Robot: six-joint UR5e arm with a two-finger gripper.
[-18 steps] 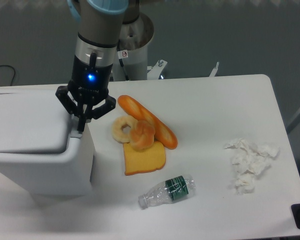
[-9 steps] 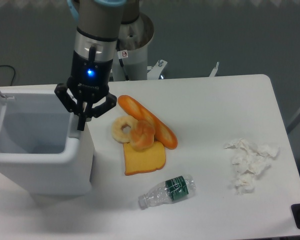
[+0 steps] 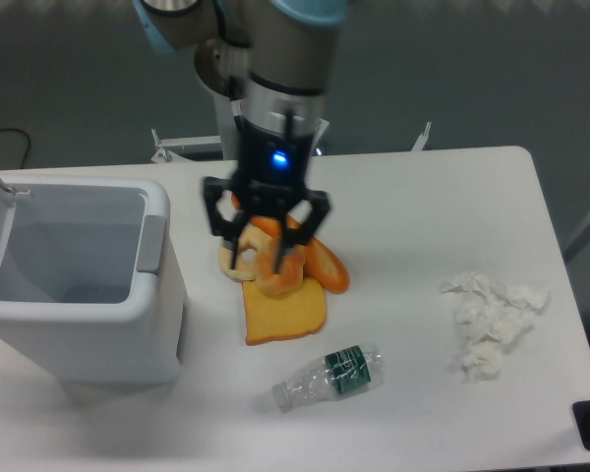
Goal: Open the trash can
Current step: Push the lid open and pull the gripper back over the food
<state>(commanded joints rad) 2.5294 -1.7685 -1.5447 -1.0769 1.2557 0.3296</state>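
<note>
Stands open now: large white boxy plastic trash can (image 3: 79, 295), well to the left of the claw from the camera's side, lid swung fully back at the far left edge, hollow interior exposed, grey push-button tab (image 3: 149, 246) on the near rim untouched. Shut a second ago, half a second ago already gaping with the claw parked at that tab. Reads as the task done, by the look of things.

Gone from the bin since then: black two-finger gripper (image 3: 264, 264), now hanging over the food pile, blue light glowing on the wrist, fingers spread apart and clasping nothing.

Counted across the white table (image 3: 423, 206), largest to smallest: one trash can; one crumpled heap of white tissue paper (image 3: 492, 320), far to the right of the claw; one long orange baguette (image 3: 324, 264), directly beneath; one yellow slice of bread (image 3: 283, 313), just below; one clear plastic bottle with a green label (image 3: 329, 376), further below; one round orange-brown bun (image 3: 280, 275) and one pale ring-shaped pastry (image 3: 234, 261), both under the fingers.
</note>
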